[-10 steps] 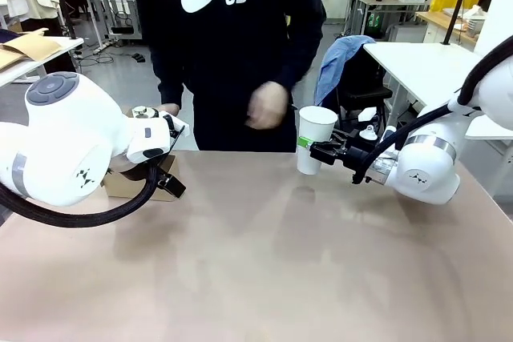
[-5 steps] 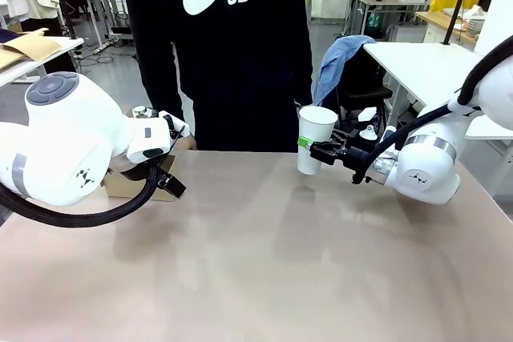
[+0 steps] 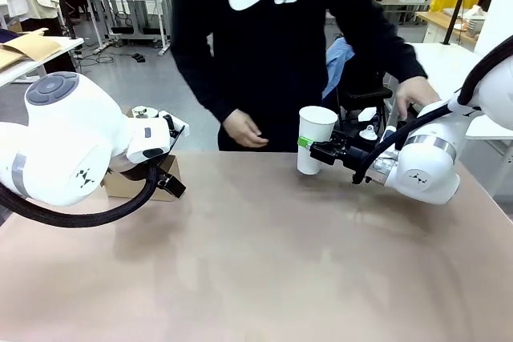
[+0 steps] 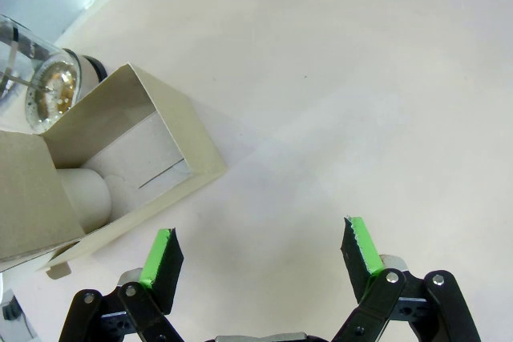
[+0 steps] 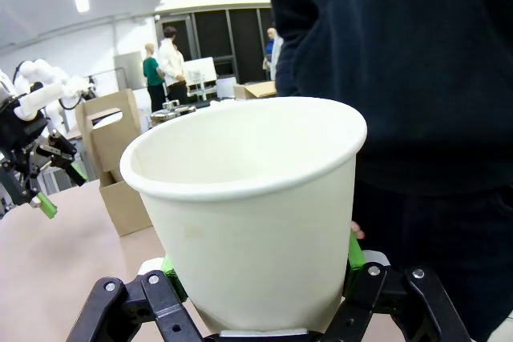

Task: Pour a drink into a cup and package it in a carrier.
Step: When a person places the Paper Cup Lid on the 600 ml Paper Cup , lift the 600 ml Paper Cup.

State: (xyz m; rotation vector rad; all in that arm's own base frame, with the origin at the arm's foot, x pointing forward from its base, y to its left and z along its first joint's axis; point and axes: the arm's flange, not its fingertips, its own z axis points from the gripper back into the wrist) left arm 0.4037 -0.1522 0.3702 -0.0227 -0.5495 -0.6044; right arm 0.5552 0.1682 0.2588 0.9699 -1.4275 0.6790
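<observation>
The person (image 3: pixel 280 46) across the bench (image 3: pixel 264 278) has stepped toward the robot's right in the last half second. One hand (image 3: pixel 243 129) now hangs over the far edge, and the other hand (image 3: pixel 415 94) sits just behind the right arm (image 3: pixel 421 167). Neither arm has shifted. The right tool (image 3: pixel 311 150) stays clamped on the lower part of the cup (image 3: pixel 317 127), which is upright, lidless and apparently lifted off the bench, right of centre near the far edge. The left tool (image 4: pixel 260 250) stands wide, holding nothing, above bare bench beside the carrier (image 4: pixel 172 138). The carrier sits at the far left, partly hidden in the front view by the left arm (image 3: pixel 64 142). A glass pitcher (image 4: pixel 38 86) stands just behind it. Count: one cup, one carrier, one pitcher, two tools, two hands.
</observation>
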